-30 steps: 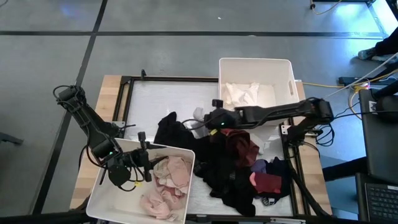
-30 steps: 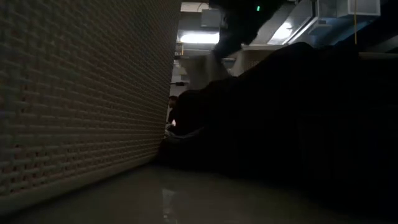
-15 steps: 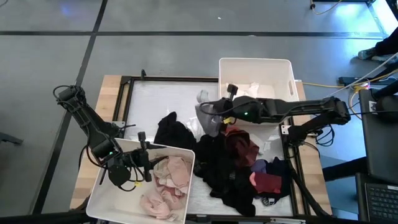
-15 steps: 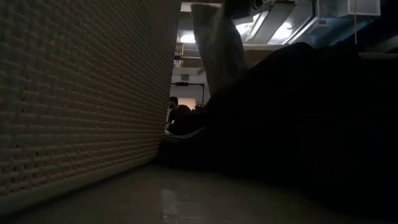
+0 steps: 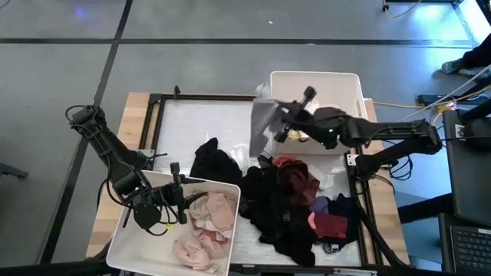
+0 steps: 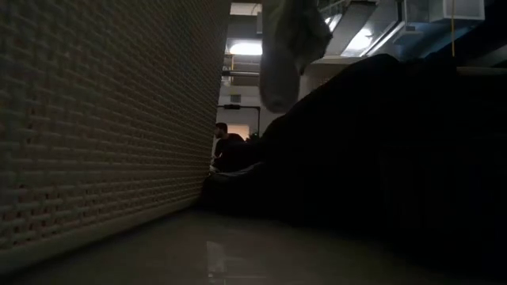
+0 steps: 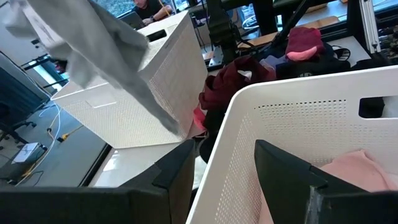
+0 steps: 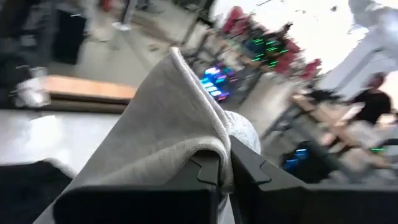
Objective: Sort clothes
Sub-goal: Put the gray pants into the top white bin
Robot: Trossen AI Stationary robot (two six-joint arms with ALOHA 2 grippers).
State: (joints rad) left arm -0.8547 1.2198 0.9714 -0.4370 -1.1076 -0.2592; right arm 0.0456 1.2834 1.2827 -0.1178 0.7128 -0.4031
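High view: right gripper (image 5: 281, 123), clamped on a grey garment (image 5: 263, 121), hangs beside the far bin (image 5: 353, 80); next, carry over and release. Left gripper (image 5: 181, 201) waits, fingers spread, empty.

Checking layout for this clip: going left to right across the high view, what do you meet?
Left claw over the near bin → pink clothes → black clothes → grey garment held up by the right claw → far bin.
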